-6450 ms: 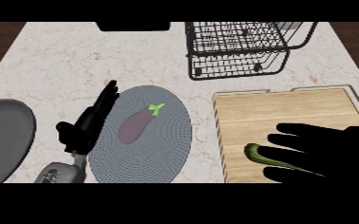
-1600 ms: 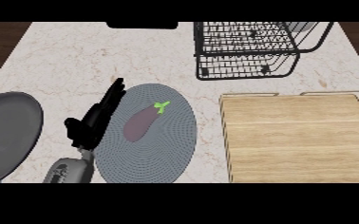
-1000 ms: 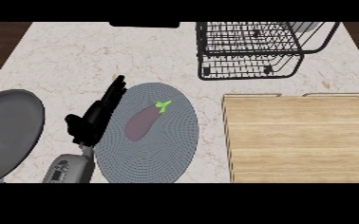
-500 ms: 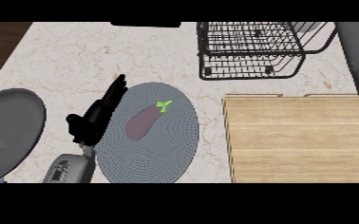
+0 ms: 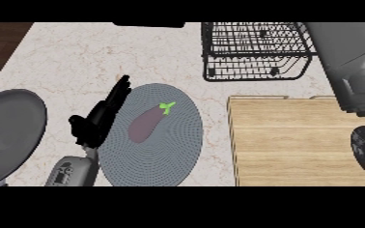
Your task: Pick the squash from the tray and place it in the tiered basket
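Observation:
The squash shows nowhere in the head view. The wooden tray at the right lies bare. At the far right stands the black wire tiered basket, and I see nothing inside it. My right forearm comes in along the right edge, beside the basket. A black part of my right hand shows at the edge over the tray, and what it holds is hidden. My left hand rests open, fingers straight, on the left rim of a round grey plate.
A purple eggplant with a green stem lies on the grey plate. A dark grey round pan sits at the left edge. A dark object lies at the counter's far edge. Bare marble lies between the plate and the basket.
6.5 s ago my right hand was over a green squash on the tray; afterwards both were gone from view. Now the right forearm has entered at the right edge. The left hand has stayed still.

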